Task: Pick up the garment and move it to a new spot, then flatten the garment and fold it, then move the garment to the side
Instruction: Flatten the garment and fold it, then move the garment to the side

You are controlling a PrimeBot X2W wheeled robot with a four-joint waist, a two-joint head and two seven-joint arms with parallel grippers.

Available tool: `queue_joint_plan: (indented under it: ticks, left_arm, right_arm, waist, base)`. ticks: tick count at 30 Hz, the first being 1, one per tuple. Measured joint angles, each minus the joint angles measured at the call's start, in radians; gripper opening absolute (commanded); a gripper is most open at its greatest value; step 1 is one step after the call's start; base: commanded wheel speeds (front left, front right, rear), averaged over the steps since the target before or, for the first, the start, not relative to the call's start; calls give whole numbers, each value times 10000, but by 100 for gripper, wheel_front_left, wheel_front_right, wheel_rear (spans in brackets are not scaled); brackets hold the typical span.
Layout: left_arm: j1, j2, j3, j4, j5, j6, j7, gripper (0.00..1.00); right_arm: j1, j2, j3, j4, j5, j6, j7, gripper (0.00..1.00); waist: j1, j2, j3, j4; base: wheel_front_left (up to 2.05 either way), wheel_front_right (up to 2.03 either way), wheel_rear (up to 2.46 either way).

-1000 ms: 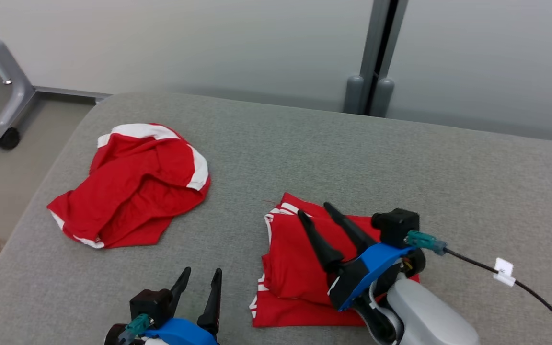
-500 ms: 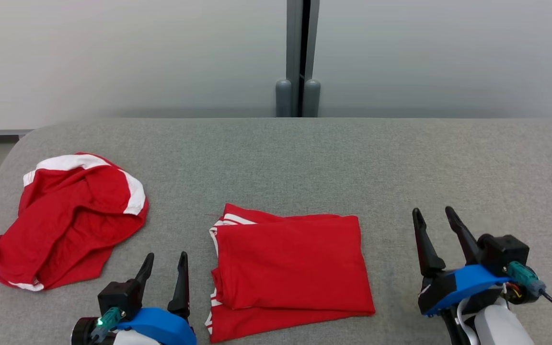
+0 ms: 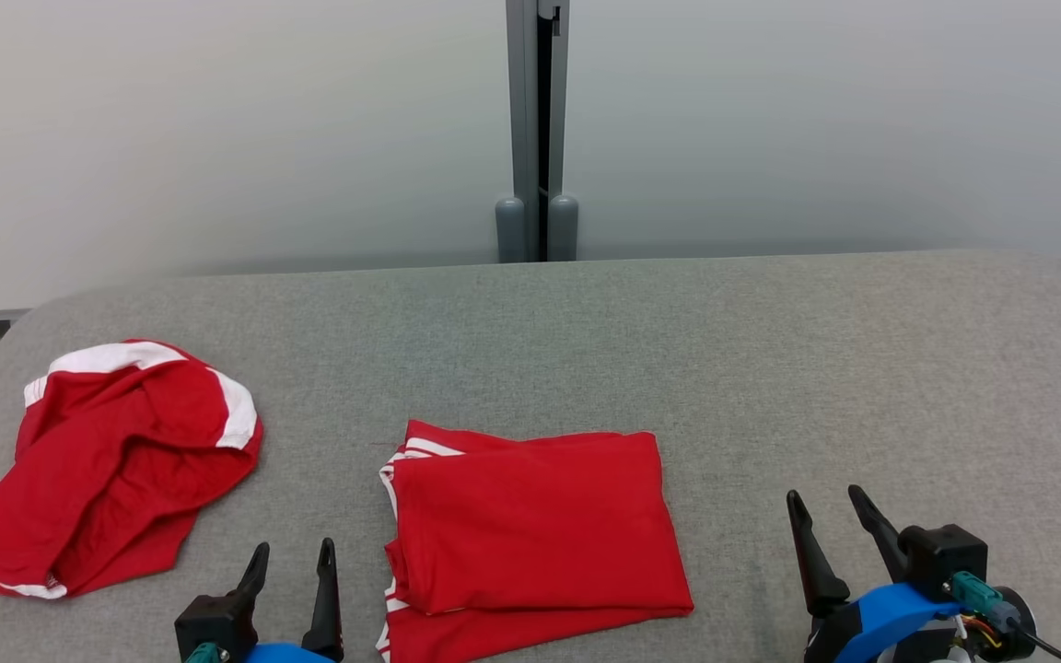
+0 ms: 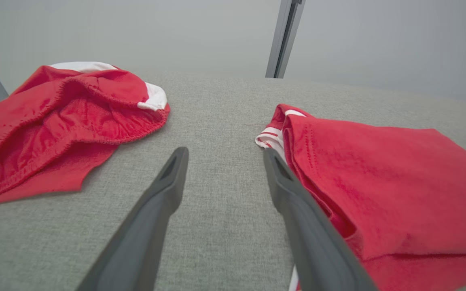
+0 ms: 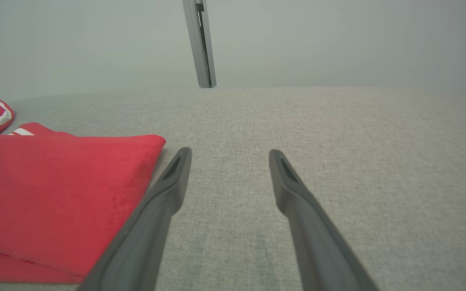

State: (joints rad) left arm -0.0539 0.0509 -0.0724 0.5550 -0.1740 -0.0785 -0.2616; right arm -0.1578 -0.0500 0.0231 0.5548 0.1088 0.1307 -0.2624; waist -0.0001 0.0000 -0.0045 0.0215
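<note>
Folded red garment (image 3: 530,525) lies on the grey table (image 3: 770,368) between the left pincer (image 3: 294,551) and right pincer (image 3: 823,495), both spread apart, empty. A crumpled red heap (image 3: 107,460), perhaps shorts, sits left.

1. No text, label, brand, number or sign can be read in any of the views.
2. The folded red garment (image 3: 530,525) has plain white stripes along its left edge, with no lettering to be made out.
3. The crumpled red garment (image 3: 116,460) has white bands, with no print to be made out.
</note>
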Motion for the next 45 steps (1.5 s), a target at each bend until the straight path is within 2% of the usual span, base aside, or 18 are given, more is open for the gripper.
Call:
queue_joint_plan:
  ticks: [8, 16, 22, 29, 33, 36, 37, 38, 41, 45]
  left_arm:
    - [262, 0, 117, -173, 171, 71, 0, 100]
    - [262, -2, -98, -213, 163, 0, 0, 100]
    - [198, -2, -447, -324, -12, -48, -2, 100]
    - [-124, -2, -706, -341, -113, -100, -2, 100]
    - [-340, -2, -769, -326, -115, -117, 0, 100]
    - [-410, 0, -798, -314, -148, -123, -2, 100]
    - [-430, 4, -811, -309, -174, -155, 0, 100]
    - [-452, 2, -819, -309, -182, -165, 0, 100]
    - [-457, 0, -802, -316, -184, -188, 0, 100]
    - [-432, 6, -696, -337, -198, -173, -2, 100]
  right_arm:
    - [148, -2, 176, 0, 104, 0, -2, 100]
    - [190, -4, 385, 58, 336, 0, -2, 100]
    - [27, -2, 980, 474, 803, 0, -2, 100]
    - [-868, 8, 1781, 1047, 1490, 0, -2, 100]
    - [-1349, 4, 1990, 1768, 1799, 0, 0, 100]
    - [-1672, 10, 2169, 2748, 2011, 0, -6, 100]
    - [-1755, 10, 2205, 3001, 2224, 0, -42, 69]
    - [-1886, 6, 2249, 3181, 2408, 0, -48, 0]
    - [-2154, -10, 2330, 3363, 2661, 0, -44, 0]
    - [-2166, 31, 2255, 3168, 2627, 6, -23, 0]
  waist:
    - [0, 0, -149, -185]
    - [1, 0, -75, -33]
    - [1, -1, 251, 309]
    - [2, 0, 881, 877]
    - [3, 1, 1179, 1260]
    - [2, 1, 1345, 1538]
    - [2, 1, 1392, 1614]
    - [2, 0, 1433, 1679]
    - [2, 0, 1517, 1757]
    - [1, 0, 1489, 1507]
  base:
    - [0, 0, 0]
    - [0, 0, 0]
    - [0, 0, 0]
    - [0, 0, 0]
    - [0, 0, 0]
    - [0, 0, 0]
    - [0, 0, 0]
    - [0, 0, 0]
    - [0, 0, 0]
    - [0, 0, 0]
